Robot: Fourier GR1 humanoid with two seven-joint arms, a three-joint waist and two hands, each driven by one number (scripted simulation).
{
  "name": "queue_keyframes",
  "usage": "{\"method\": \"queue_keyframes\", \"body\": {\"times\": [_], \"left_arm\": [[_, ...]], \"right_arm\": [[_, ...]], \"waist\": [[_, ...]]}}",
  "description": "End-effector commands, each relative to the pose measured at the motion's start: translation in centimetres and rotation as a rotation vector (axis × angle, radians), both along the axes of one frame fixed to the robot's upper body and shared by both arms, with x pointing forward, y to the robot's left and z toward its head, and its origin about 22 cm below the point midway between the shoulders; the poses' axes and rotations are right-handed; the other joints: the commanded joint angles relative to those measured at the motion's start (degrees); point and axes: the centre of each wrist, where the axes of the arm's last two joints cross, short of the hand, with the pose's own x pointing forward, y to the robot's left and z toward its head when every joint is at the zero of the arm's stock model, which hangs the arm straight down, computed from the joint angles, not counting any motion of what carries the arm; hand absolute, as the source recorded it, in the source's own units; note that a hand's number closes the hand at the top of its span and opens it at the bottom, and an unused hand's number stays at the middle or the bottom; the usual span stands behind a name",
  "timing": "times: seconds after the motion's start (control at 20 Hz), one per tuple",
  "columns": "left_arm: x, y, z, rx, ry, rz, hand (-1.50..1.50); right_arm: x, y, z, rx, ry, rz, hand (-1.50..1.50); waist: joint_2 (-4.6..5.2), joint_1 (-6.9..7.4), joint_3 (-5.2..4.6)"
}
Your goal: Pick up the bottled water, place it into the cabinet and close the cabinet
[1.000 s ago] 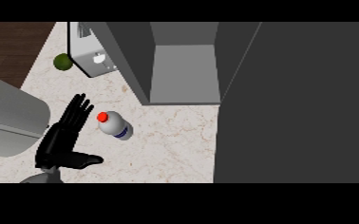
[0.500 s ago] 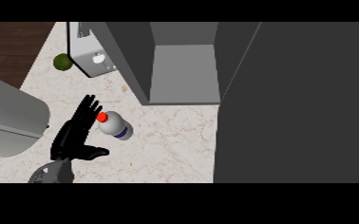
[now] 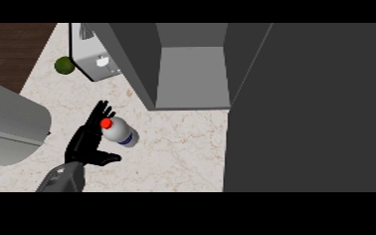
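Note:
A small white water bottle [image 3: 121, 133] with a red cap and a blue label band stands on the marble counter. My left hand [image 3: 84, 143] is right beside it on its left, fingers straight and pointing up past the cap, thumb stretched out below the bottle. The hand is open and not curled round the bottle. The grey cabinet [image 3: 189, 74] stands open behind the bottle, its inside bare, with its big dark door [image 3: 301, 109] swung out on the right. My right hand does not show.
A green round fruit [image 3: 65, 65] lies at the counter's far left, next to a grey appliance [image 3: 95, 62]. A pale grey curved object [image 3: 18, 127] fills the left edge. Dark wood floor [image 3: 22, 50] shows beyond the counter's left edge.
My left hand has moved right and a little up, from apart on the bottle's left to right against it. The bottle has not moved.

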Motion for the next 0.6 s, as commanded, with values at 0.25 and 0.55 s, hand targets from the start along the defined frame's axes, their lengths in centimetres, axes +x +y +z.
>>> {"method": "queue_keyframes", "body": {"times": [0.25,0.55], "left_arm": [[0.9,-1.3,-0.8,-0.061,-0.003,-0.018,-1.5],[0.5,-3.0,-1.7,-0.174,0.015,-0.044,-1.5]], "right_arm": [[0.0,1.4,1.2,0.006,-0.007,-0.009,-1.5],[0.2,1.1,1.2,0.021,0.005,0.022,-1.5]], "waist": [[0.05,-0.14,-0.02],[0.42,-0.95,-0.14]]}}
